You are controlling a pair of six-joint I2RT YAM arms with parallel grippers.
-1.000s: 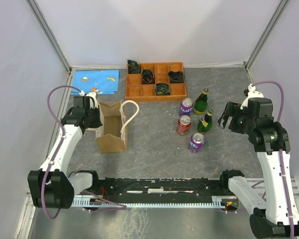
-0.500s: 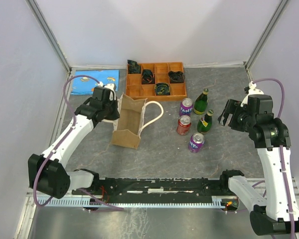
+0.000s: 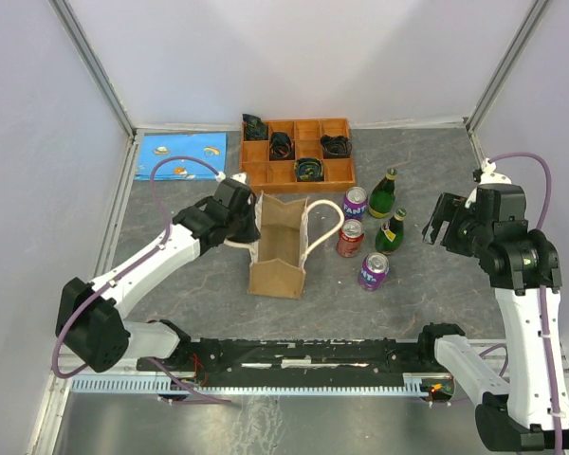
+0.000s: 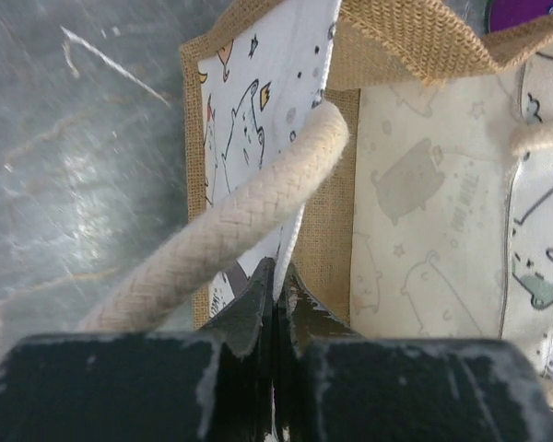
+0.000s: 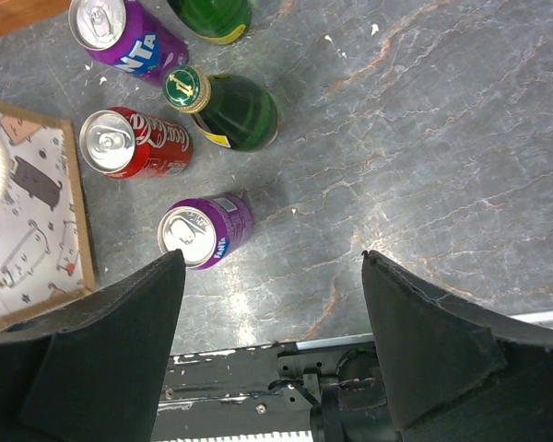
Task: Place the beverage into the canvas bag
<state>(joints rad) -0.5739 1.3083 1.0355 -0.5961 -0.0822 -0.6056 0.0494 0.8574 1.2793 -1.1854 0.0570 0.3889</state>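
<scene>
Left gripper [image 4: 275,276]: clenched on bag [image 3: 277,270] rim beside rope handle [image 4: 230,230] | Right gripper [image 5: 272,267]: jaws wide, holding nothing, hovering right of purple can [image 5: 203,230] | Bag: upright, mouth open, just left of red can [image 3: 350,238]

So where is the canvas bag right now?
In the top view the canvas bag stands upright mid-frame, just left of the red can, with the left end effector pinching its left wall.
</scene>
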